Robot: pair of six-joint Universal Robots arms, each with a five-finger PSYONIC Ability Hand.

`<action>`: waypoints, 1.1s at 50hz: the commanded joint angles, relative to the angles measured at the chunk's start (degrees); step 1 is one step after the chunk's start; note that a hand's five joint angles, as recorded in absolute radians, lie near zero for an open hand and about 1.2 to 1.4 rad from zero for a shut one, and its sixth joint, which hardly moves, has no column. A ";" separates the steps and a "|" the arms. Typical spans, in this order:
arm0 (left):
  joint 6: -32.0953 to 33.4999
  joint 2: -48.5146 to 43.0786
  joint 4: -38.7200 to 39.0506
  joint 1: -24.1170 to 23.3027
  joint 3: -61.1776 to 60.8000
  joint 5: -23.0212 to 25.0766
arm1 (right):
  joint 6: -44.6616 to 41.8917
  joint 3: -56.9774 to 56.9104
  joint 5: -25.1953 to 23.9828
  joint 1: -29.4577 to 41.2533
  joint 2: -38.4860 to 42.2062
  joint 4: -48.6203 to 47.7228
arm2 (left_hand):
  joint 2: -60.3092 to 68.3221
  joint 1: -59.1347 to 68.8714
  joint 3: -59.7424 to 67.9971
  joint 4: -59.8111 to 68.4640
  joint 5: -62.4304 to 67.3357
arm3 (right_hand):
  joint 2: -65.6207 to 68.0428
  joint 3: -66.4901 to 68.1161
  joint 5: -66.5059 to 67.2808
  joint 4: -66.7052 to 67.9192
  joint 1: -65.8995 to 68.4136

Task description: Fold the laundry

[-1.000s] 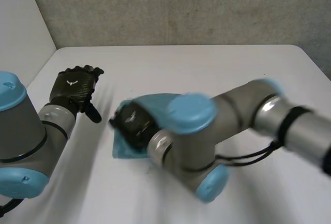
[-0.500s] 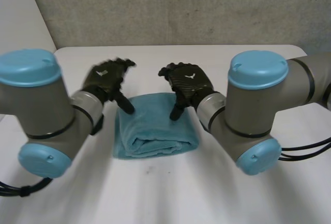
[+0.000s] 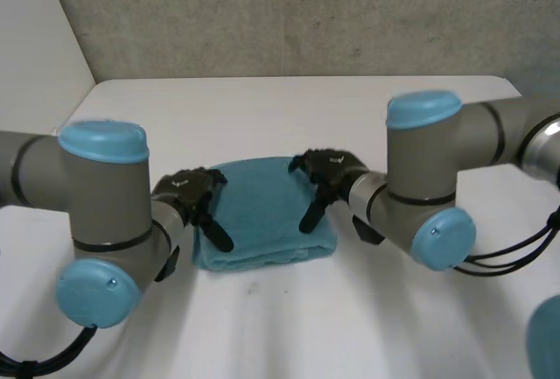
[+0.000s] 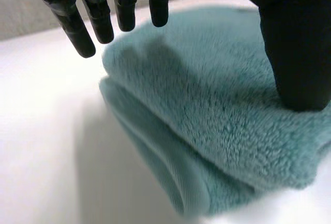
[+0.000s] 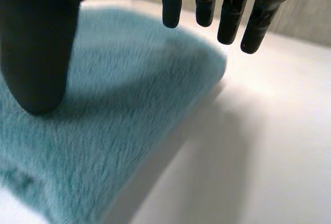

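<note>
Folded teal towel (image 3: 262, 213) lying mid-tabletop (image 3: 289, 108). Left robot hand (image 3: 188, 191) at its left edge, right robot hand (image 3: 328, 169) at its right edge; both spread wide, fingers straight, thumb tips down on the towel's top, holding nothing.

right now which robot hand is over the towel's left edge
The left robot hand: open, it sits over the left edge of the folded teal towel, while the right robot hand, also open, is over the opposite edge.
</note>
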 commanded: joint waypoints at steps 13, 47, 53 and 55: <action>-0.14 26.49 -13.51 4.39 8.63 3.41 | -0.77 14.62 5.49 -14.66 -37.09 -1.02 | -0.36 -0.45 -0.91 -0.28 -1.25 | -2.76 -2.48 -3.48 -3.43 -1.81; -0.49 29.94 -14.22 8.01 5.65 8.69 | -3.93 18.66 5.41 -17.39 -39.99 -0.93 | -1.88 -1.97 -2.42 -1.79 -2.76 | -2.76 -2.48 -3.48 -3.43 -1.81; -0.40 29.85 -14.14 8.01 5.38 8.69 | -4.02 18.66 5.32 -17.03 -40.17 -1.02 | -1.88 -1.97 -2.42 -1.79 -2.76 | -2.76 -2.48 -3.48 -3.43 -1.81; -0.49 29.59 -13.70 8.01 5.38 8.60 | -4.02 18.57 5.23 -17.12 -40.17 -1.02 | -1.88 -1.97 -2.42 -1.79 -2.76 | -2.76 -2.48 -3.48 -3.43 -1.81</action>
